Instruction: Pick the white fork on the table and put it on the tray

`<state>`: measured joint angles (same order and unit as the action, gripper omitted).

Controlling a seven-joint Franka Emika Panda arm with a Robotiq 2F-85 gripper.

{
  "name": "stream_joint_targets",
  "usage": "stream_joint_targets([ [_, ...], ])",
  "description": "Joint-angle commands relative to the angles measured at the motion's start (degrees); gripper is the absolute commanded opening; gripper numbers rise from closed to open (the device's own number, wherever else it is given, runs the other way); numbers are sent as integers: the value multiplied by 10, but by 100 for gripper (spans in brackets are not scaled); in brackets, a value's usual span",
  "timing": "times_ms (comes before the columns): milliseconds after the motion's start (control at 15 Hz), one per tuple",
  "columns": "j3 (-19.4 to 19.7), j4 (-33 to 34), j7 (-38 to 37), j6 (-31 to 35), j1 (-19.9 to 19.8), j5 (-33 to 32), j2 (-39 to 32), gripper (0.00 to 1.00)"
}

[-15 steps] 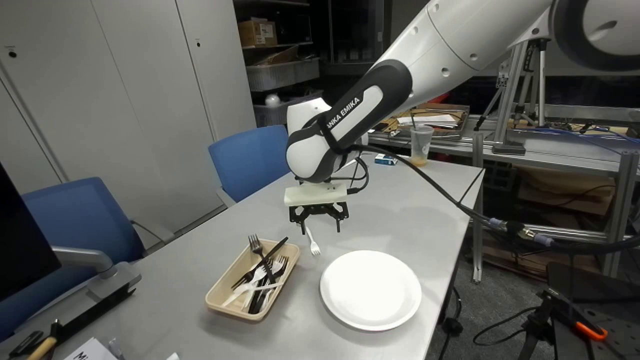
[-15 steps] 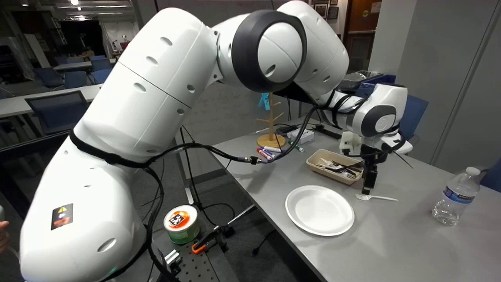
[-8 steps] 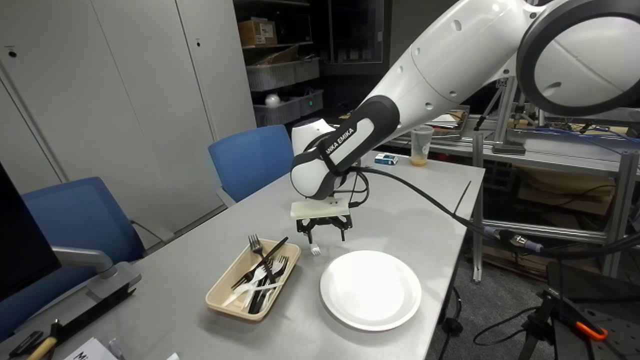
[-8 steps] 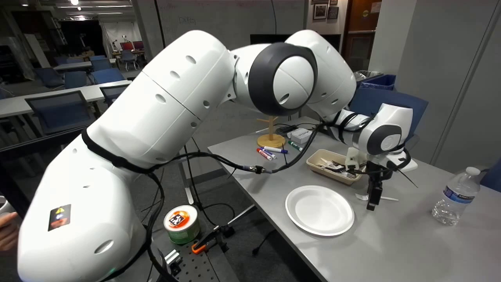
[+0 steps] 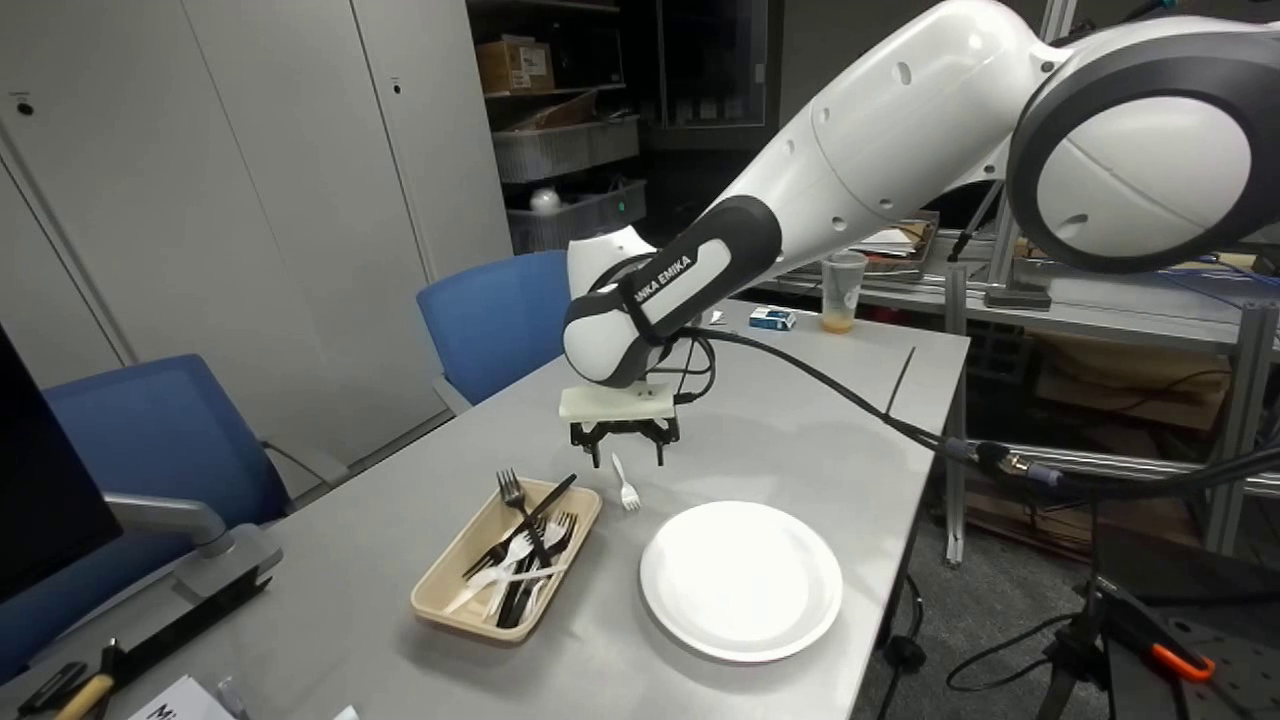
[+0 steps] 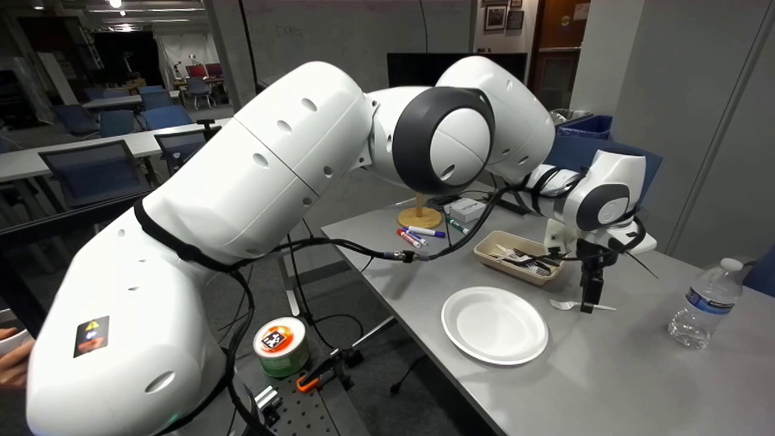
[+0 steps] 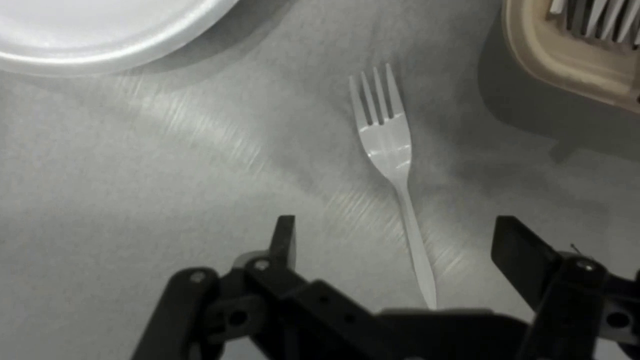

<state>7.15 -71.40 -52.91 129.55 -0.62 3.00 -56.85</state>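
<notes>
Right now, nearest of all, the jaws spread wide along the bottom of the wrist view, and mid-frame lies the white fork [image 7: 401, 184] on the surface [image 7: 165, 210]: slim, glossy, four tines toward the top, handle down between the jaws. Open room to its left! Farther up, the plate [image 7: 105, 54] shows upper left, the tray [image 7: 565, 75] upper right, apart from the fork, both cut off. Way back in an exterior view, a cup [image 5: 843, 288] stands right of centre; the shelves [image 5: 585, 89], top centre, are partly too dark to read.
</notes>
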Motion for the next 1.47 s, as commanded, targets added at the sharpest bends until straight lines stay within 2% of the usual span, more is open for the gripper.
stream_joint_targets([
  [0,1,67,-8,-26,0,15,-45,99],
  [133,1,81,-9,-29,-1,15,-57,95],
  [200,1,89,-9,-31,-1,14,-62,88],
  [400,1,108,-9,-39,-2,14,-74,56],
  [867,1,139,-11,-65,-4,12,-81,3],
  [1000,2,141,-11,-71,-4,11,-78,0],
  [1400,1,146,-11,-83,-7,10,-77,0],
])
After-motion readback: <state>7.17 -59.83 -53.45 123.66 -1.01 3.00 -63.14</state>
